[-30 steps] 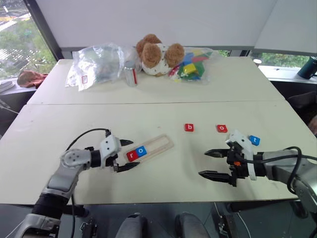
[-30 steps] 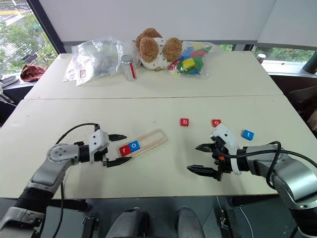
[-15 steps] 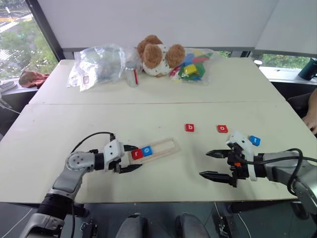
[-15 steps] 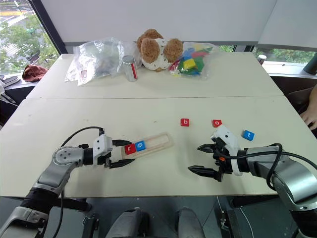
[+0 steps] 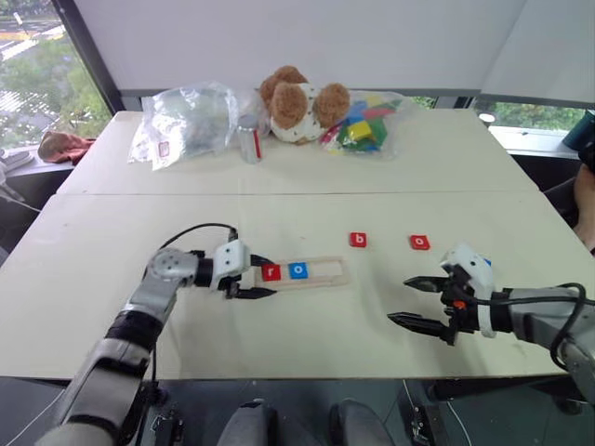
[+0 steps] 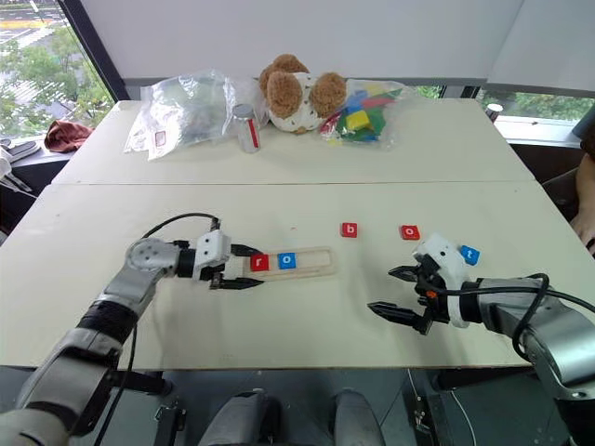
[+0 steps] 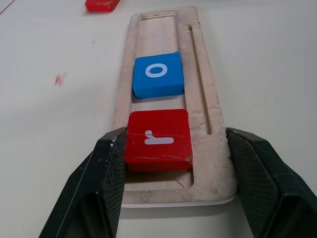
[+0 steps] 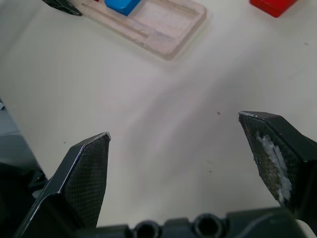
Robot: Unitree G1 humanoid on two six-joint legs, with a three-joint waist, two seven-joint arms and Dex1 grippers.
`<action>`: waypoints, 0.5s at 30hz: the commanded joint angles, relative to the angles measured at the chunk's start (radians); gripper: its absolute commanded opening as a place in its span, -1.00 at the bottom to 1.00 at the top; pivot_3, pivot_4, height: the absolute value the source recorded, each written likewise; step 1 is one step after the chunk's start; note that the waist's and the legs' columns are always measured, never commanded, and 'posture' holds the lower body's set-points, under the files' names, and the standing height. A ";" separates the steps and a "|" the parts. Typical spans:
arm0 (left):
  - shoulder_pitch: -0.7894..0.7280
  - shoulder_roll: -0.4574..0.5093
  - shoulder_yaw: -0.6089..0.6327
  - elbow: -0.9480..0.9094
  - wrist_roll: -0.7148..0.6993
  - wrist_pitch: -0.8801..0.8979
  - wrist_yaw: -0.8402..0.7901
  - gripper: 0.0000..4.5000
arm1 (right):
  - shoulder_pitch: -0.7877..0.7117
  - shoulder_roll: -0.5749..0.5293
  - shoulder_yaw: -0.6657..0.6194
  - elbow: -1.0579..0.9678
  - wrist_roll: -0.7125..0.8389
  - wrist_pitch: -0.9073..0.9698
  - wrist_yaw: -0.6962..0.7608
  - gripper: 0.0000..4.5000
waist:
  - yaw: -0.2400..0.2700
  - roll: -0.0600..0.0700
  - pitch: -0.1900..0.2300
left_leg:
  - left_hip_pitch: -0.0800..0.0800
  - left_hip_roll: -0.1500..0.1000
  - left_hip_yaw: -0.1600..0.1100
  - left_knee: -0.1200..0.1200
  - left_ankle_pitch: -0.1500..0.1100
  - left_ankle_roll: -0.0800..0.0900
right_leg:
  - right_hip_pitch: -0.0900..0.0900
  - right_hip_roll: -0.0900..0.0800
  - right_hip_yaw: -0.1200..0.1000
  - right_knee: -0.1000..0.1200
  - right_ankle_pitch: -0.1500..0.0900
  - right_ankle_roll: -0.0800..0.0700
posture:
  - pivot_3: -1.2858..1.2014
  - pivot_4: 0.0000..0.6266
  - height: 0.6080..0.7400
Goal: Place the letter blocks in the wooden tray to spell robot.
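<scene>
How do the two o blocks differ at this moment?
The blue o block sits in the wooden tray, beside the red r block; the red o block lies loose on the table, to the right of the red b block. They differ in colour, blue against red. Both are small square tiles lying flat with a white o facing up.

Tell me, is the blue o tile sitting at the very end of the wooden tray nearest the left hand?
No, the red r tile fills that end of the wooden tray, and the blue o tile lies just beyond it.
</scene>
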 commanded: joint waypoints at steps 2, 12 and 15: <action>-0.115 -0.080 -0.037 0.189 0.055 -0.112 -0.050 0.09 | 0.043 0.012 -0.070 -0.044 -0.007 -0.012 -0.045 1.00 | 0.003 -0.001 0.000 | -0.001 0.000 0.000 0.000 0.000 0.000 | 0.000 0.001 0.000 0.000 0.000 0.000 | 0.03 -0.52 1.00; -0.182 -0.157 -0.017 0.352 0.078 -0.171 -0.115 0.72 | 0.115 0.051 -0.126 -0.103 0.007 0.005 -0.118 1.00 | -0.005 -0.001 0.001 | 0.001 0.000 0.000 0.001 0.000 0.001 | 0.001 0.003 0.000 0.001 0.000 0.001 | 0.03 -0.52 1.00; -0.171 -0.160 -0.009 0.342 0.073 -0.160 -0.116 0.97 | 0.083 0.072 -0.122 -0.078 -0.010 -0.005 -0.156 1.00 | -0.005 -0.001 0.001 | 0.001 0.000 0.001 0.001 0.000 0.001 | 0.001 0.003 0.000 0.001 0.000 0.001 | 0.03 -0.52 1.00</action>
